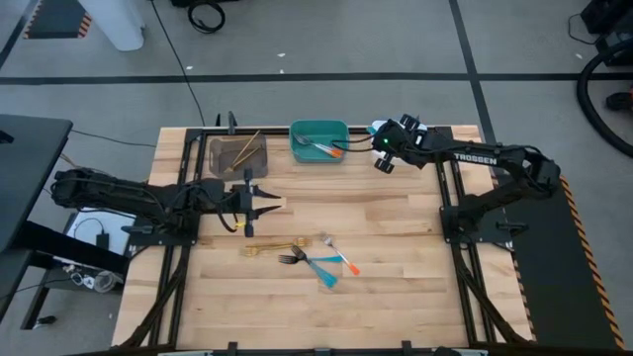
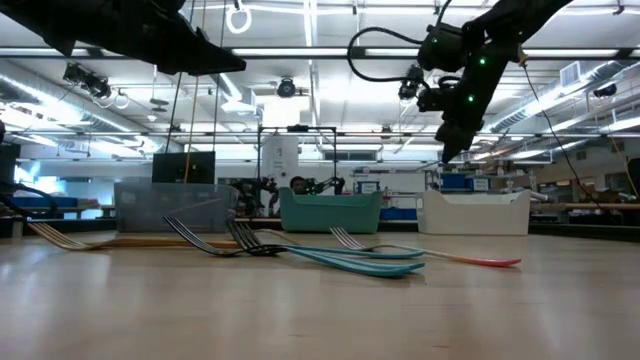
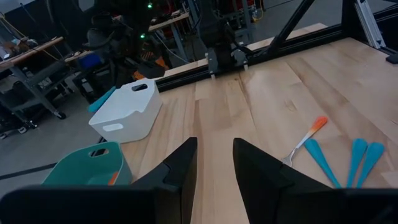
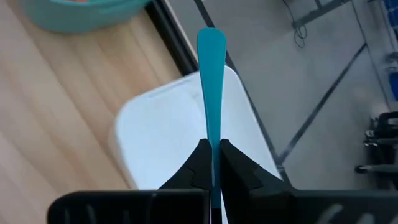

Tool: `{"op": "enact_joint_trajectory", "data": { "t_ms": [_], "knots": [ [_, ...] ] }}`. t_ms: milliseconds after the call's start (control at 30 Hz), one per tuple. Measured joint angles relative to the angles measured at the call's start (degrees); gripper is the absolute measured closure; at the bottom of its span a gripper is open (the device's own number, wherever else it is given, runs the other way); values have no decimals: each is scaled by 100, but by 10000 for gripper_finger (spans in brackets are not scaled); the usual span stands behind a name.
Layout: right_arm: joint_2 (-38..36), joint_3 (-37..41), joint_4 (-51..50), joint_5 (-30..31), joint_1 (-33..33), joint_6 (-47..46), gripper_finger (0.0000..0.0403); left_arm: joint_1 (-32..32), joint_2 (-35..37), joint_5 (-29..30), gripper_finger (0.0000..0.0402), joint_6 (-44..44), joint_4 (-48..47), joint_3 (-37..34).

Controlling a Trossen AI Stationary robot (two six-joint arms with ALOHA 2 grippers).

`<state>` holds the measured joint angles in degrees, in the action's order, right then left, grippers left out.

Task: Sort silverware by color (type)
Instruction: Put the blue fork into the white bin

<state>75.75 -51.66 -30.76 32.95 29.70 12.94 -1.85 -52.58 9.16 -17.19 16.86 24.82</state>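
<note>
My right gripper [image 4: 211, 163] [image 1: 384, 158] is shut on a blue-handled piece of silverware [image 4: 210, 74], high over the white bin [image 4: 174, 137] at the table's far edge. My left gripper [image 3: 214, 163] [image 1: 262, 203] hovers open above bare table left of centre, touching nothing. More silverware lies flat toward the near edge: gold pieces [image 1: 272, 247], a dark fork [image 1: 292, 259], blue-handled pieces [image 1: 324, 269] and an orange-handled fork [image 1: 341, 257]. Orange-handled pieces lie in the teal bin [image 1: 318, 141], and gold ones in the grey bin [image 1: 237, 153]. My right gripper pinches the blue handle [image 4: 211, 146] between its two fingers, which lie along it. The handle's rounded free end [image 4: 210, 40] sticks out past the fingertips, over the white bin. The piece is lifted clear; its head is hidden behind the gripper.
Three bins stand in a row along the far edge: grey [image 2: 165, 205], teal [image 2: 330, 210] and white [image 2: 475, 212]. Black frame rails run down both sides of the wooden table [image 1: 396, 227]. Bare wood lies between the bins and the silverware pile.
</note>
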Motion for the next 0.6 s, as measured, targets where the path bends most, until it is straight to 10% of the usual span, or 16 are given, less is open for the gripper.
{"op": "enact_joint_trajectory", "data": {
  "t_ms": [600],
  "knots": [
    [0,1133,1841,361,513,1069,384,0,0,1,290,2,0,0]
  ]
}}
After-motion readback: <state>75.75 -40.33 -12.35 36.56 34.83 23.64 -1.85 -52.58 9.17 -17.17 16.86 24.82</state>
